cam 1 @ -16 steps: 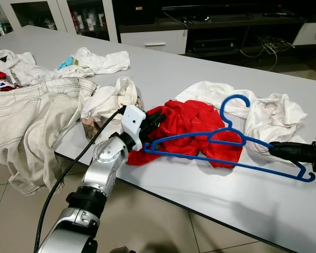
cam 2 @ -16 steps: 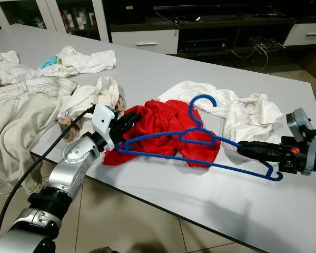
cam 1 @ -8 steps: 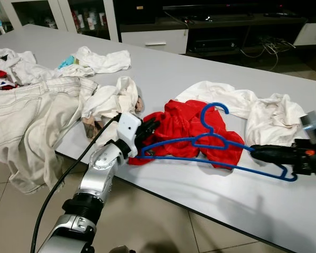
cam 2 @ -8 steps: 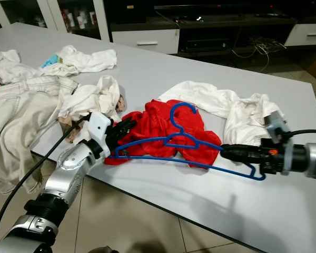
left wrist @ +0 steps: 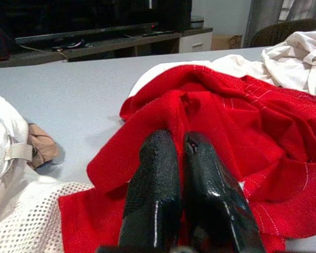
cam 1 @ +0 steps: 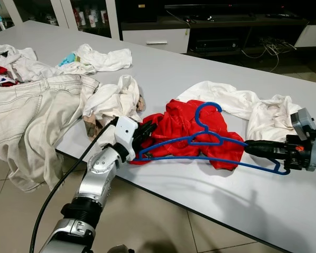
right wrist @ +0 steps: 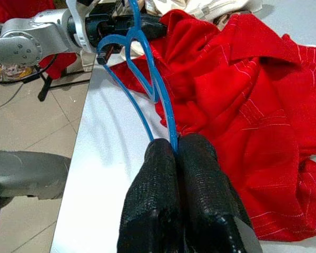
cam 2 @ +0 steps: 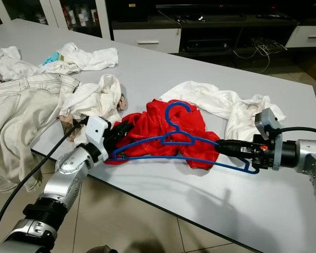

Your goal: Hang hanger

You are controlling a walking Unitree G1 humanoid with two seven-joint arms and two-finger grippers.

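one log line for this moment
right end effector: shut on blue hanger | left end effector: shut on red shirt | hanger over shirt on table

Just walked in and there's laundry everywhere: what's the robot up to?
It is working a blue plastic hanger at a crumpled red shirt on the grey table. The right gripper is shut on one end of the hanger; the left gripper is shut on the shirt's edge. White garments and pale jeans lie around.
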